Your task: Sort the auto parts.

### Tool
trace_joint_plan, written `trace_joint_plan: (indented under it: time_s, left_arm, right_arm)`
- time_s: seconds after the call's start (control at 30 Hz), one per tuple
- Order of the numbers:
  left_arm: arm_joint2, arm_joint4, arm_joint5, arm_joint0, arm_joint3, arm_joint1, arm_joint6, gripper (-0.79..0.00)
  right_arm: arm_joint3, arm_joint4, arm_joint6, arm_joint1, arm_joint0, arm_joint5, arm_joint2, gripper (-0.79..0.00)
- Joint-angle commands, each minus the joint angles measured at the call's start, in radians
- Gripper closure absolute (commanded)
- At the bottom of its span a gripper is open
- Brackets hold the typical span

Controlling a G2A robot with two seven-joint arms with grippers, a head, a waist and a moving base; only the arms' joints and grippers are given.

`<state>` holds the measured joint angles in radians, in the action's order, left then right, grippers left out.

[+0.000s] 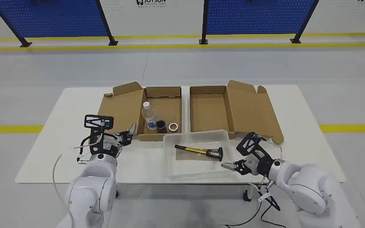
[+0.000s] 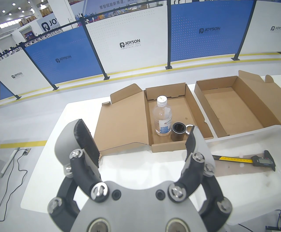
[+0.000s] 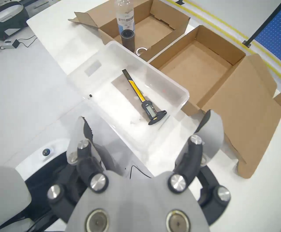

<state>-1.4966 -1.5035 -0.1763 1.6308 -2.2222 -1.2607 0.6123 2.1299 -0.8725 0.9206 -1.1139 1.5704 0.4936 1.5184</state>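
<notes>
1. Left hand (image 2: 137, 134): fingers spread wide, empty, above the counter (image 2: 140, 169).
2. Right hand (image 3: 145, 117): likewise spread, empty, near the clear tray (image 3: 151, 67).
3. Caliper (image 3: 137, 89) lies in that tray; bottle (image 2: 162, 118) and black sleeve (image 2: 178, 131) stand in the left cardboard box (image 2: 173, 107).

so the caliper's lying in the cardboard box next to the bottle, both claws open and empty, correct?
No. The caliper lies in the clear plastic bin, not in the cardboard box with the bottle; the right wrist view shows it plainly. The rest holds: the left claw and the right claw are both open and empty.
</notes>
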Motion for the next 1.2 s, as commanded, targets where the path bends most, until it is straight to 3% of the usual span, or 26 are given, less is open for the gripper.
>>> trace_joint_plan:
  time_s: [0.0,0.27,0.53,0.9,1.17]
  left_arm:
    - [0.0,0.0,0.0,0.0,0.0,0.0,0.0,-0.785]
    - [0.0,0.0,0.0,0.0,0.0,0.0,0.0,-0.785]
    - [0.0,0.0,0.0,0.0,0.0,0.0,0.0,-0.785]
    - [0.0,0.0,0.0,0.0,0.0,0.0,0.0,-0.785]
    - [0.0,0.0,0.0,0.0,0.0,0.0,0.0,-0.785]
  right_arm:
    - [0.012,0.006,0.002,0.002,0.001,0.003,-0.007,-0.785]
    - [0.024,0.029,-0.017,0.007,0.024,-0.001,-0.041,-0.785]
    - [0.007,0.005,-0.021,0.007,-0.06,-0.105,-0.079,-0.785]
    - [-0.081,-0.054,0.128,0.001,-0.257,-0.163,-0.221,-0.785]
    - [-0.145,-0.094,0.239,0.001,-0.343,-0.119,-0.314,-0.785]
